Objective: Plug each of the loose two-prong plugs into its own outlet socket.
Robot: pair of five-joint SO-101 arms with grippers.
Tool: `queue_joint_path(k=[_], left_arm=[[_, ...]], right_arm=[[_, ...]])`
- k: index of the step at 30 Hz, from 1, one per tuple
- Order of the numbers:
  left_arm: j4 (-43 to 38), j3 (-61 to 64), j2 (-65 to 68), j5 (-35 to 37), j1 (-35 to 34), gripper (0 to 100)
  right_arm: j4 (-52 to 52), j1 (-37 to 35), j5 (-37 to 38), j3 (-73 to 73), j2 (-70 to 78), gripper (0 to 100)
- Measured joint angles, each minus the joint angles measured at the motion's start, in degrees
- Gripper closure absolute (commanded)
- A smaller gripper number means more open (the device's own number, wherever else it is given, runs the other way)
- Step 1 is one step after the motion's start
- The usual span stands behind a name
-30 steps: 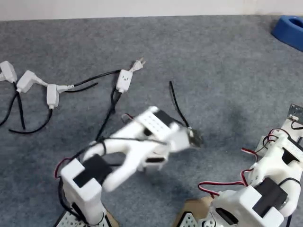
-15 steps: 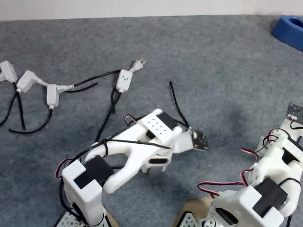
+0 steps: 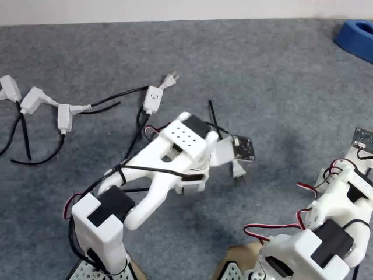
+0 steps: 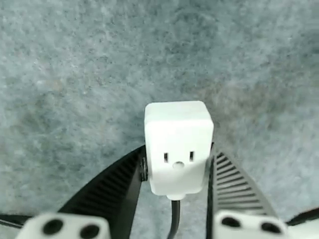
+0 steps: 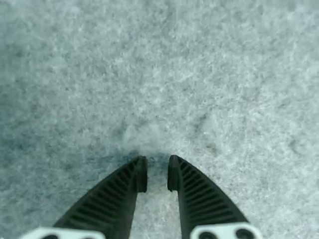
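My left gripper is shut on a white outlet socket, whose slotted face is turned toward the wrist camera and whose black cord runs down between the fingers. From above, the left arm reaches to the carpet's middle, and the white piece sits at its tip. A second white socket lies far left of it, with a loose two-prong plug just beside it. My right gripper hovers over bare carpet, its fingers almost together and holding nothing.
More white plugs and sockets joined by black cords lie along the far left. A thin black cord runs from the left gripper toward the far side. A blue bowl sits at the far right corner. The right arm is folded at the near right.
The left arm has risen slightly over the middle of the carpet, carrying the socket. The white piece at its tip has come into sight. The right arm stayed still.
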Motion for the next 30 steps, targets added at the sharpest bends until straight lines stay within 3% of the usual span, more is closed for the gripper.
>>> queue_joint_path(k=[4,10,15,30], left_arm=[[0.5,2.3,0.0,-0.3,1.4,100],[0.5,9.2,0.0,-0.3,10.1,93],[0.1,10.0,0.0,1.5,11.9,71],[0.0,10.4,0.0,-2.1,10.4,75]], right_arm=[[0.0,0.0,0.0,0.0,0.0,90.8],[0.0,0.0,0.0,0.0,0.0,90.8],[0.0,0.0,0.1,0.0,0.0,90.8],[0.0,0.1,0.1,0.0,0.0,90.8]])
